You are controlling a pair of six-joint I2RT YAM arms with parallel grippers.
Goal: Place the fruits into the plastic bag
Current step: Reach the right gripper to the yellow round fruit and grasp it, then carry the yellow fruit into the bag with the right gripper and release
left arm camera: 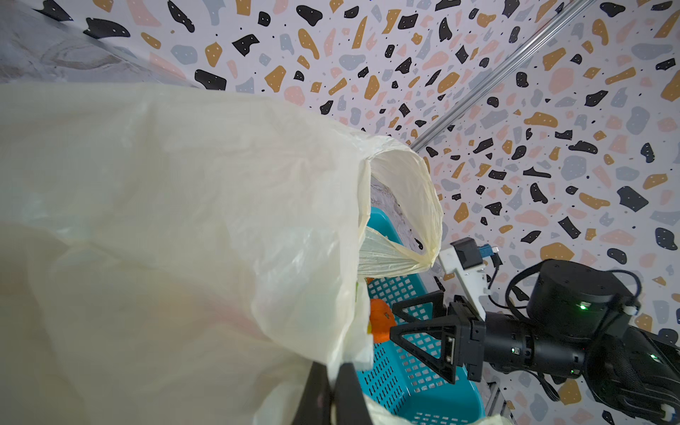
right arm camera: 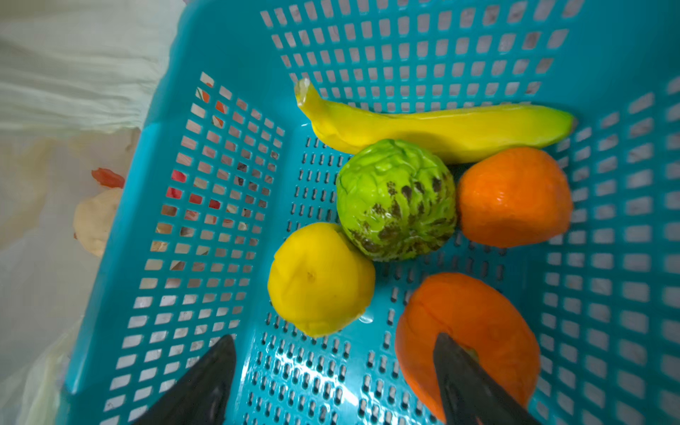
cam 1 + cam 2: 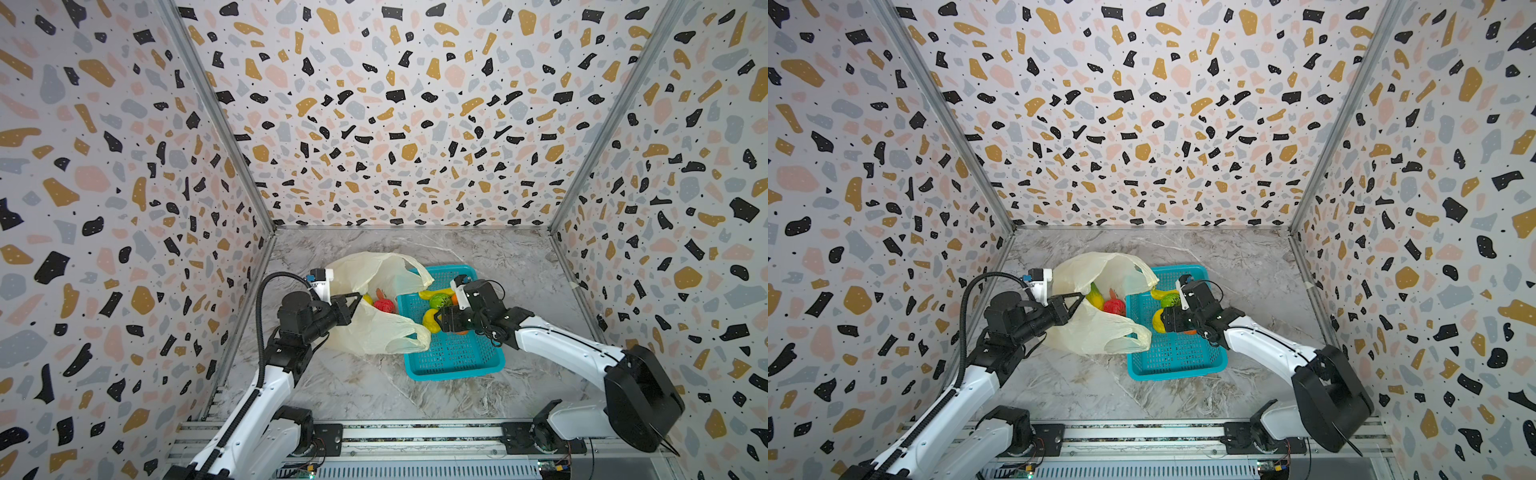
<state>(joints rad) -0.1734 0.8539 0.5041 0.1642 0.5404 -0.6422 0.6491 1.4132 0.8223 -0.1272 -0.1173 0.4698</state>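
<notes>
The plastic bag (image 3: pixel 374 328) is a translucent pale yellow, and a bumpy red ball (image 3: pixel 383 305) shows in its mouth. The basket (image 2: pixel 404 44) is teal, pierced all over with rows of small slots and squares. The banana (image 2: pixel 441 128) is yellow, shading to green at one end. The green fruit (image 2: pixel 395 200) is bright lime flecked with dark brown. The orange (image 2: pixel 515 197) and the second orange piece (image 2: pixel 467 316) are a plain vivid orange, and the round yellow fruit (image 2: pixel 320 279) is lemon yellow. The counter (image 3: pixel 374 395) is grey-white marble with brownish veins. The walls (image 3: pixel 415 104) carry a terrazzo print of black, ochre, pink and grey-blue blotches on white.
</notes>
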